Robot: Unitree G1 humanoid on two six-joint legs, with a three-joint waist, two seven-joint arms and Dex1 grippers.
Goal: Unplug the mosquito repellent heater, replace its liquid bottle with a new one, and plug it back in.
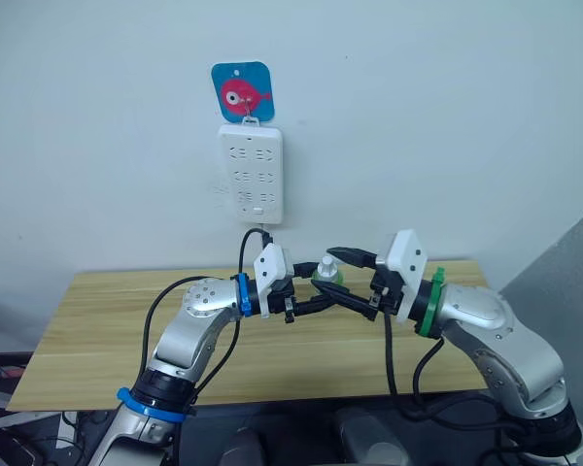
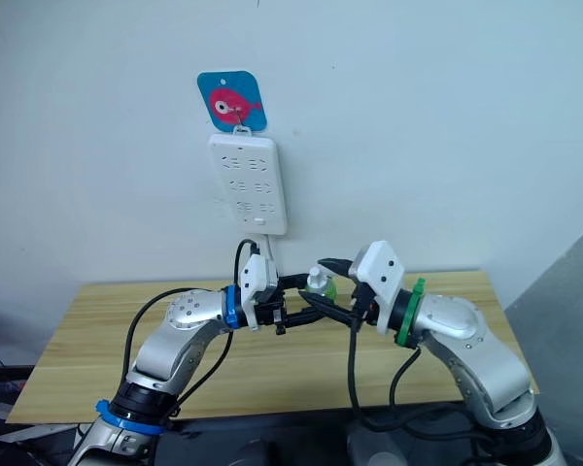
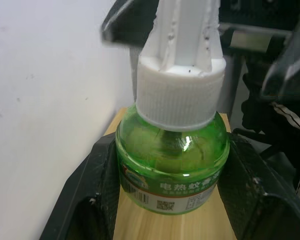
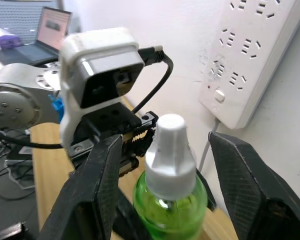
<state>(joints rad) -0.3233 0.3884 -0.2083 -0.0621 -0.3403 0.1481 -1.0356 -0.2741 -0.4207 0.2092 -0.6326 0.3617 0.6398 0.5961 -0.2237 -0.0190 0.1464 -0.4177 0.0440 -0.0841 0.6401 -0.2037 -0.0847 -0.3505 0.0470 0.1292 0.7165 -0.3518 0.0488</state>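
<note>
A green liquid bottle point(image 1: 326, 274) with a white ribbed cap with a tall, tapered top is held upright above the wooden table point(image 1: 97, 330). My left gripper point(image 3: 172, 200) is shut on the bottle's green body point(image 3: 172, 165), one finger point(image 3: 97, 185) on each side. My right gripper point(image 4: 170, 175) is open. Its fingers point(image 4: 245, 185) stand wide on either side of the bottle's cap point(image 4: 170, 150) without touching it. The mosquito repellent heater is out of view.
A long white power strip point(image 1: 252, 173) hangs on the wall just above and behind the grippers, under a blue hook plate with a pink fish point(image 1: 243, 92). Its cord drops toward the table's back edge. A laptop point(image 4: 55, 25) stands off to the side.
</note>
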